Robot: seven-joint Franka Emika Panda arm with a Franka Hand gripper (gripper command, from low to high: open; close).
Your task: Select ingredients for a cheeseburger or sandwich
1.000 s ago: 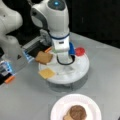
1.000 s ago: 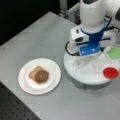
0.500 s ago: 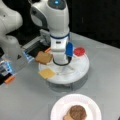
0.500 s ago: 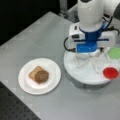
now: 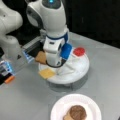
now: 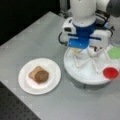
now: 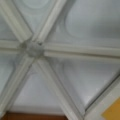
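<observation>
The gripper [image 5: 57, 65] hangs low over the middle of the white divided tray [image 5: 80, 68]; its fingertips are hidden by the hand in both front views. The yellow-orange cheese square [image 5: 46, 73] lies in the tray compartment just to its left, with a toast-brown bread square [image 5: 40, 57] behind it. A red disc [image 5: 79, 51] and a green square [image 6: 115, 53] lie in other compartments. On the paper plate [image 6: 51, 67] a dark patty [image 6: 41, 76] sits on a bread square [image 6: 33, 73]. The wrist view shows the tray's hub [image 7: 31, 48] and a corner of the cheese [image 7: 113, 112].
A second white robot base [image 5: 10, 37] with a lit blue panel stands at a front view's left. A small orange item [image 5: 9, 79] lies near it. Dark perforated board [image 6: 15, 110] borders the grey table.
The hand has turned somewhat over the tray's middle. The plate, the stack on it and the tray pieces have not moved.
</observation>
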